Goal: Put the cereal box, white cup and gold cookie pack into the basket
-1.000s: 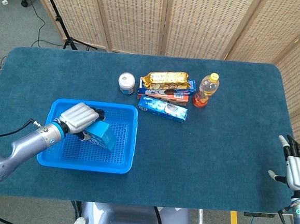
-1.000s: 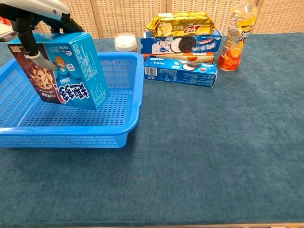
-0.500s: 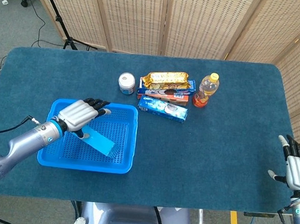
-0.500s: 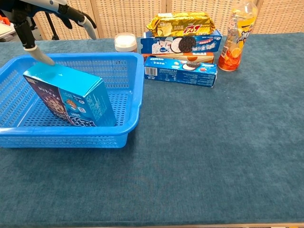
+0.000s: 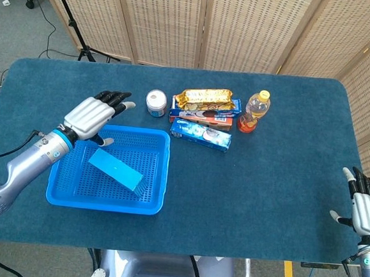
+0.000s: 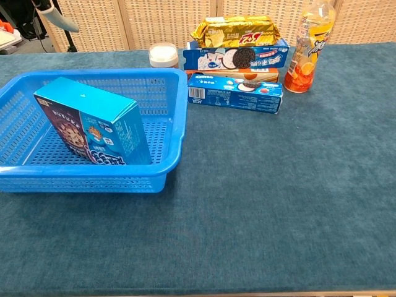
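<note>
The blue cereal box (image 5: 115, 169) (image 6: 93, 129) lies tilted on its side inside the blue basket (image 5: 158, 175) (image 6: 176, 133), with nothing holding it. My left hand (image 5: 93, 118) hovers open above the basket's far left corner, fingers spread; only a fingertip (image 6: 59, 18) shows in the chest view. The white cup (image 5: 156, 102) (image 6: 163, 55) stands just behind the basket. The gold cookie pack (image 5: 205, 98) (image 6: 236, 31) lies on top of stacked boxes. My right hand (image 5: 362, 210) hovers open at the table's near right edge.
Under the gold pack sit a blue cookie box (image 6: 238, 57) and an orange box. A blue-and-white box (image 5: 201, 135) (image 6: 235, 92) lies in front of them. An orange drink bottle (image 5: 254, 110) (image 6: 307, 43) stands to their right. Wicker screens stand behind the table.
My left hand let go of the cereal box, which tipped down into the basket. The hand then rose and drew back toward the far left. The right hand stayed put.
</note>
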Controlling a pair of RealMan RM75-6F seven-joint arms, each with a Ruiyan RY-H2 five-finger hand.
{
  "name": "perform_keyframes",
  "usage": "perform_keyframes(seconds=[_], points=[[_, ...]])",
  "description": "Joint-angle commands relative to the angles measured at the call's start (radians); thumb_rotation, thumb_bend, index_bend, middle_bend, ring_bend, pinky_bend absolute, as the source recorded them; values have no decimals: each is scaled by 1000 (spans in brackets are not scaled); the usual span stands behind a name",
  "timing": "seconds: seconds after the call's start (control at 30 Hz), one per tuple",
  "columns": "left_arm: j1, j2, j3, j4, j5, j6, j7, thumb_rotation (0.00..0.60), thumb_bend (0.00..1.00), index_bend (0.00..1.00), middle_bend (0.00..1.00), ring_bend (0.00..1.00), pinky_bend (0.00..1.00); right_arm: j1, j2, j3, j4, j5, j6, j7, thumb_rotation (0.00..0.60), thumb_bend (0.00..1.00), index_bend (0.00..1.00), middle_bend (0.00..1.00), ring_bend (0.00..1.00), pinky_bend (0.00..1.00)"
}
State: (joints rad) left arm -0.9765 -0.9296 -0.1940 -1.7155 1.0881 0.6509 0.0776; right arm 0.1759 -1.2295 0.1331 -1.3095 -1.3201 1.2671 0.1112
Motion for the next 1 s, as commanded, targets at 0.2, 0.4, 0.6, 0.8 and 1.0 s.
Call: perform_keyframes(seconds=[0.2,0.4,0.6,0.8,1.0], points=[[-89,-123,6,202,-193,-31,118,600,212,3,0,0,96,2,1,-3,5,-1,-10,9,600,156,0,0,0,45],[-177,-215,26,367,-307,-103,184,600,212,3,0,0,96,5,-2,-1,17,13,-28,16,600,156,0,0,0,45],[-255,-342,53,562,-391,-187,207,600,211,3,0,0,96,10,-8,-3,33,19,-48,25,600,156,0,0,0,45],[-307,-473,71,764,-433,-270,192,600,211,3,0,0,96,13,-13,0,50,32,-66,37,600,156,0,0,0,45],[-346,-597,76,967,-443,-359,157,600,210,3,0,0,96,18,-19,-1,65,37,-87,53,600,156,0,0,0,45]])
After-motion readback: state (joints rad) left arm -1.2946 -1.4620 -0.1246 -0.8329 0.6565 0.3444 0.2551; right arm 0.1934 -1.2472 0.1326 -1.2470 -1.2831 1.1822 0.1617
